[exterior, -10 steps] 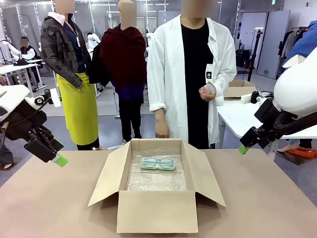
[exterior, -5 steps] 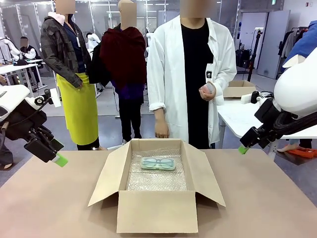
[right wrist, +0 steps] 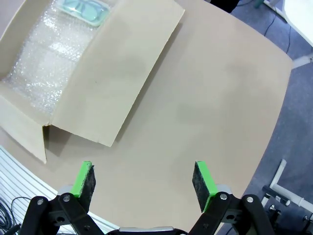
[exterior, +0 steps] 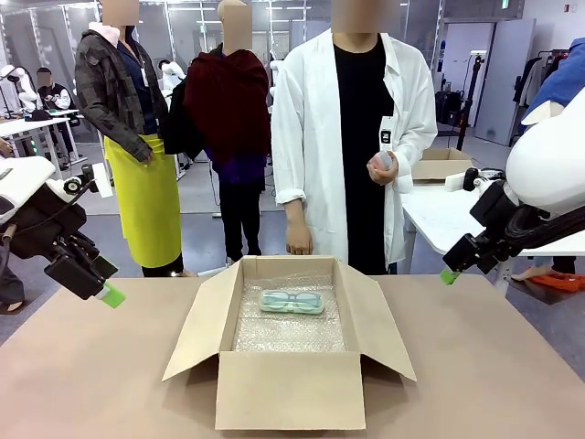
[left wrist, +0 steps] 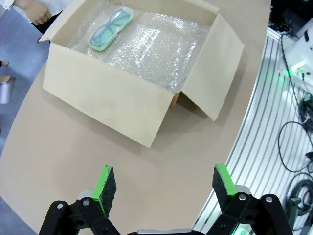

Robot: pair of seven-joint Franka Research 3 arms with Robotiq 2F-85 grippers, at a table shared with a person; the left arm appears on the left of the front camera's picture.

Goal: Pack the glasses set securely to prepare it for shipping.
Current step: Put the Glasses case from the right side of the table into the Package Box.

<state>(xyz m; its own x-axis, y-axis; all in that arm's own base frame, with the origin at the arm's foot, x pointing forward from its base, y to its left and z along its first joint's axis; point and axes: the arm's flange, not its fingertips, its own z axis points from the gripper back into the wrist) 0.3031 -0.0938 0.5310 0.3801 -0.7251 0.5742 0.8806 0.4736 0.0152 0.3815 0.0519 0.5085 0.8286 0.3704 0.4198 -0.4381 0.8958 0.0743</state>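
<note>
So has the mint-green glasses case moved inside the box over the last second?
No. The mint-green case lies at the same spot on the bubble wrap, near the far wall of the cardboard box.

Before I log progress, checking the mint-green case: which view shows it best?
Left wrist view: the mint-green case lies whole, seen from above on bubble wrap. Front view shows it whole but flatter; right wrist view crops it at the picture's edge.

matt, faintly fibrous brown cardboard box [exterior: 291, 389]. lined with clear, glinting bubble wrap [exterior: 291, 334]. mint-green case [exterior: 292, 301] in smooth, probably glossy plastic. table [exterior: 91, 384] in flat matt tan laminate. ribbed, brushed metal rail [left wrist: 274, 122] alongside. left gripper [left wrist: 160, 182] with matt green pads [left wrist: 104, 183] on black, plastic-looking fingers.
</note>
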